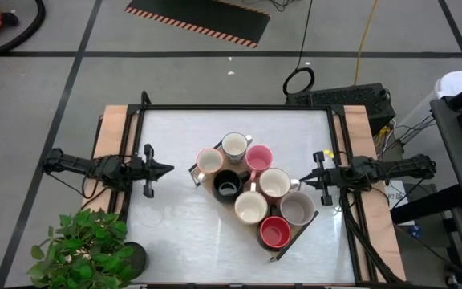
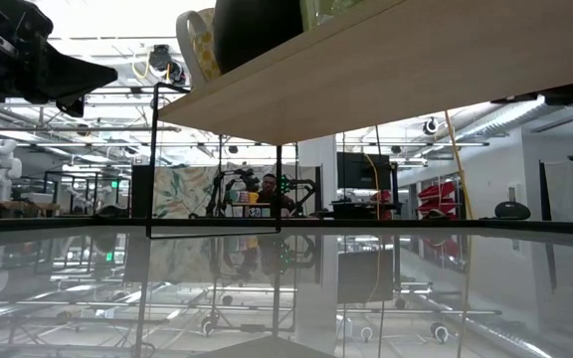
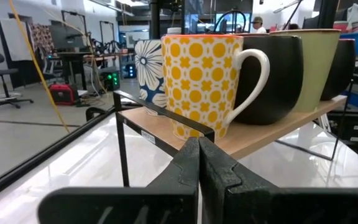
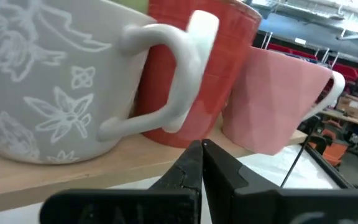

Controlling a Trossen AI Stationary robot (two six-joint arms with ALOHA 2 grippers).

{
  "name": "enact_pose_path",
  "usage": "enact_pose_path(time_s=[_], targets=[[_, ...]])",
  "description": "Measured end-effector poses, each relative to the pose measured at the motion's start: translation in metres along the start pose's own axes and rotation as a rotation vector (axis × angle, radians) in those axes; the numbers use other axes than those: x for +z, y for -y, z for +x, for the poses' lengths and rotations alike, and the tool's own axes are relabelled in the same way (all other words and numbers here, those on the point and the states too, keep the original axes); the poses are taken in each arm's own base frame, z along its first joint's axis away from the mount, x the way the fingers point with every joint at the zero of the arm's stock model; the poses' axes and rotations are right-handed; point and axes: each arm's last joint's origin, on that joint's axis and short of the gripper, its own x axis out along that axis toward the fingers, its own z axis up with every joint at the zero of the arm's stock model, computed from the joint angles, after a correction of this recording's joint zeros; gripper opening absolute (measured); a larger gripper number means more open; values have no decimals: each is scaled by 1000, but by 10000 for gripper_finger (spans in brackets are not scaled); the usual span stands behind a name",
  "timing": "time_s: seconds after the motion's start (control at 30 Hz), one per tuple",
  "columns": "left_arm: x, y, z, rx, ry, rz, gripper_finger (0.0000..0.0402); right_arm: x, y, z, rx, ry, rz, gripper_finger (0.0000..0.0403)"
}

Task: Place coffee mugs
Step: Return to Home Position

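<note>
Tabletop (image 1: 183,241) with loaded wooden shelf (image 3: 260,134)

Position: raised, diagonal, mid-table. Coffee mugs (image 1: 251,207): eight, all standing on shelf, packed close. Left gripper (image 1: 170,168): near shelf's left end, not touching, jaws together. Right gripper (image 1: 305,180): near shelf's right side, jaws together

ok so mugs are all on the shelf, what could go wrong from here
The right gripper, shut, is close to the handle of the grey mug; a sideways swing could hook it. The left gripper, shut, points at the yellow-patterned mug near the shelf edge; forward drift might push it. With everything tightly packed, one bump could shove the red mug off the end.
</note>
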Motion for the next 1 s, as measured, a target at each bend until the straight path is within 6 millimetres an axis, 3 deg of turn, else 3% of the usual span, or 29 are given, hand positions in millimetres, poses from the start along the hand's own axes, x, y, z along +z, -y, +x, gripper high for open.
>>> enact_pose_path(time_s=[0.43, 1.0], targets=[[0, 1, 0, -42, -2, -2, 0, 3, 2, -1, -31, 1, -105, 0], [-1, 7, -1, -119, -6, 40, 0, 3, 1, 0, -20, 30, 22, 0]])
